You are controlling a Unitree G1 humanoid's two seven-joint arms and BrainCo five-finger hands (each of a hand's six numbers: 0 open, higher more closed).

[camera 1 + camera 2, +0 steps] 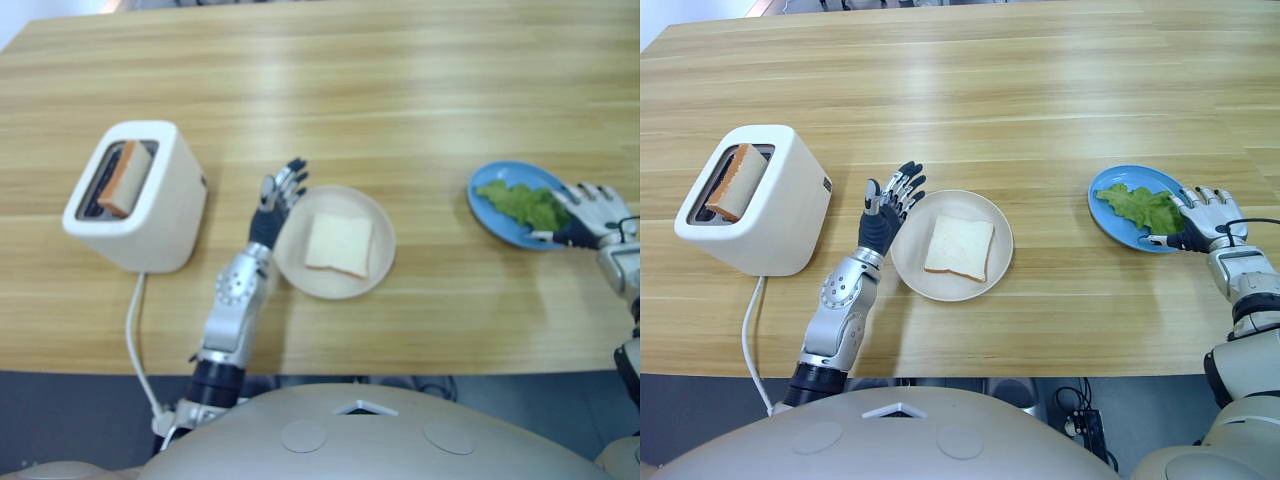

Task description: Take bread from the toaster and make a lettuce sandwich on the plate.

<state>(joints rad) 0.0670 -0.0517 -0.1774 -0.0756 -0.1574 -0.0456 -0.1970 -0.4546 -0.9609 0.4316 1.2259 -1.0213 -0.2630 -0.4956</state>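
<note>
Green, limp, light: judged the lettuce [1138, 208] so, easily torn, best pinched gently at its 3 o'clock edge. Found it on the blue plate [1135, 174], at 3 o'clock on the counter [1040, 100]. Saw the right hand [1205, 222] there, fingers [1212, 203] loosely spread against its edge, closed on nothing. Saw the left hand [883, 218] at 9 o'clock of the beige plate [960, 290], fingers splayed, empty.
</note>
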